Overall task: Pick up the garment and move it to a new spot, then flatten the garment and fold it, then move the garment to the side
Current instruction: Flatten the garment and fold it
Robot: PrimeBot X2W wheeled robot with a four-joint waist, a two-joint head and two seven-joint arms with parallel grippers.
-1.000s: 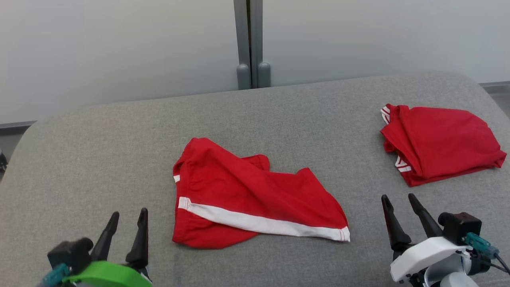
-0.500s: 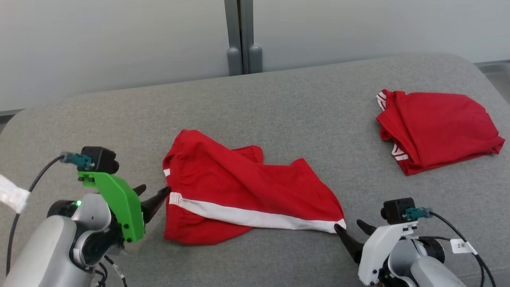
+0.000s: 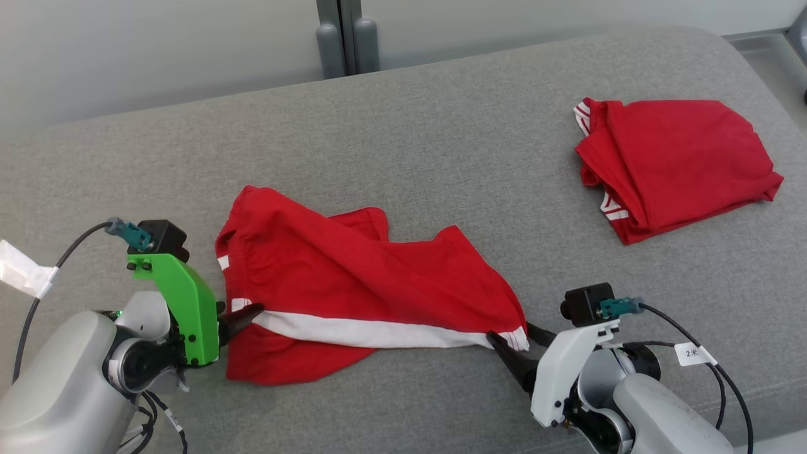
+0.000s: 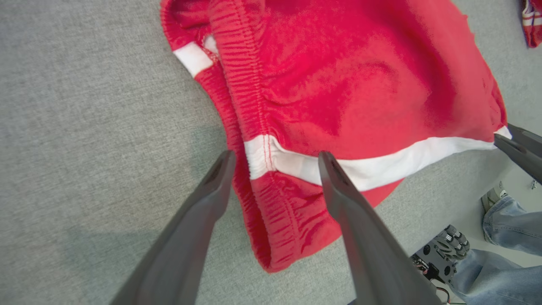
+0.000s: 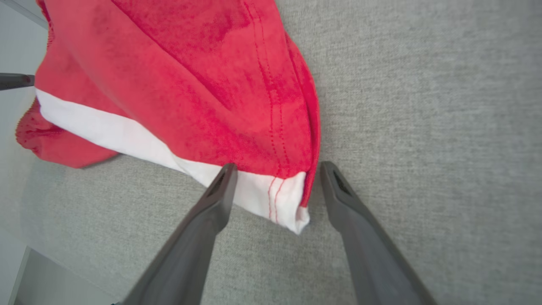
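The garment [image 3: 353, 284], red shorts with a white side stripe, lies crumpled on the grey cushion [image 3: 441, 126]. My left gripper [image 3: 246, 313] is open at the stripe's waistband end. In the left wrist view, this gripper [image 4: 276, 154] has its fingers either side of the elastic waistband of the garment [image 4: 360, 76]. My right gripper [image 3: 509, 333] is open at the stripe's other end. Its own view shows the right gripper [image 5: 278, 166] with the white hem corner of the garment [image 5: 190, 76] between its fingers. Nothing is lifted.
A second red garment [image 3: 674, 164] lies folded at the cushion's far right. A pale wall with two grey posts [image 3: 343, 31] runs behind. A person's legs in jeans [image 4: 508, 237] stand beyond the cushion's near edge. Bare cushion lies to the left and behind.
The head camera has tilted down. Both arms have swung in from the bottom corners, and the open grippers have closed in on the two ends of the white stripe.
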